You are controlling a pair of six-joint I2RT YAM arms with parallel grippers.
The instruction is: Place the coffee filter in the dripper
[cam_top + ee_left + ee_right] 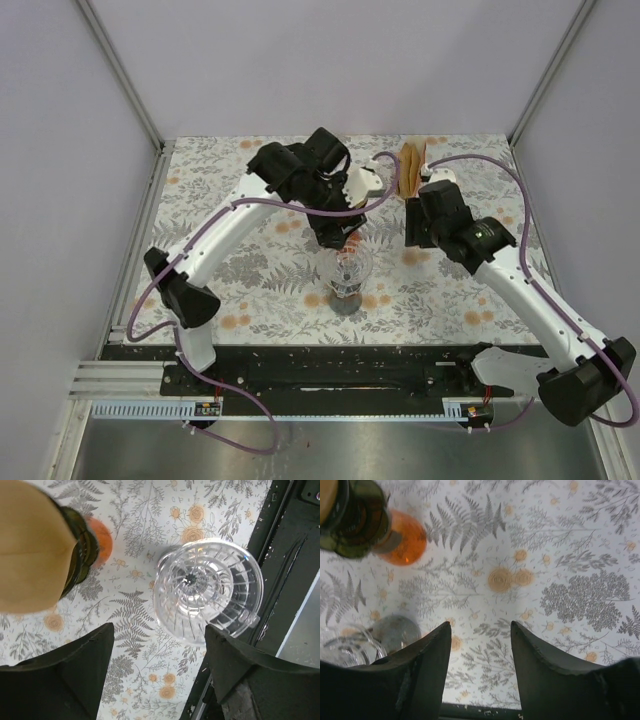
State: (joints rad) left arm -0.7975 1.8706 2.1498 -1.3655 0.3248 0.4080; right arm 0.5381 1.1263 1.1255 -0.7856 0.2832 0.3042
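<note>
Just past the black rail (330, 365) at the near edge, the clear glass dripper (345, 270) stands upright on the floral counter (250, 300), roughly midway between the two arms. The left wrist camera looks straight down into the dripper (207, 590): ribbed walls, a drain hole at the bottom, and no paper inside. The left fingers (75, 670) hang above and just beside it, spread wide with only counter showing between them, so they hold nothing. A little farther back and to the right, the right fingers (420, 670) hover over bare counter, parted by a moderate gap and likewise empty. Just behind the clear dripper, the tan paper coffee filter (410, 168) sits in what looks like a dark green dripper (80, 545). An orange piece (102, 540) sits just beside the green dripper, and what it is I cannot tell. From the left wrist the coffee filter (27, 550) is a large blurred tan shape, sitting in the green dripper. By my reading, the placing itself is done: the filter sits in the green dripper and the clear cone is bare. All that is left is for the left fingers to move away.
</note>
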